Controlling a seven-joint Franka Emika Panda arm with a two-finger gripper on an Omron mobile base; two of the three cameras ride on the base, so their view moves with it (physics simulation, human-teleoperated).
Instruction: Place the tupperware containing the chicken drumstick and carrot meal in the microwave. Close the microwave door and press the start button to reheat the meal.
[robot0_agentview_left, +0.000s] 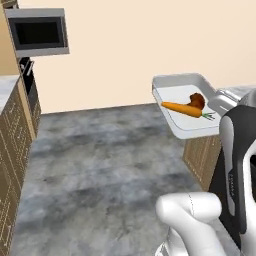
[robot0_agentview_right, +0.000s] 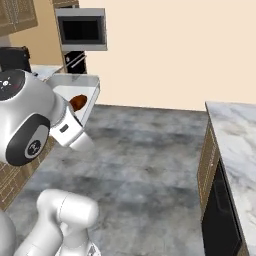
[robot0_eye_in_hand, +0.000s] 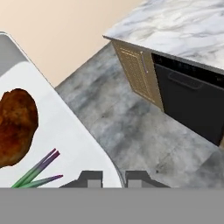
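While the gripper (robot0_eye_in_hand: 107, 177) pinches the tupperware (robot0_agentview_left: 186, 102) by its rim, tray raised in mid-air above the grey floor (robot0_agentview_left: 105, 165), carrot (robot0_agentview_left: 182, 108) and chicken drumstick (robot0_agentview_left: 197, 100) inside touching, microwave (robot0_agentview_left: 37, 31) well apart, high on the far wall.

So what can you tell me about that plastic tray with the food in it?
The tupperware is a shallow rectangular tray of translucent whitish plastic with a flared rim. It is up in the air above the grey floor, roughly level, carried by the gripper, whose fingers close on its rim at one edge. Inside lie a reddish-brown chicken drumstick and an orange carrot with a green top, side by side. It is far from the microwave.
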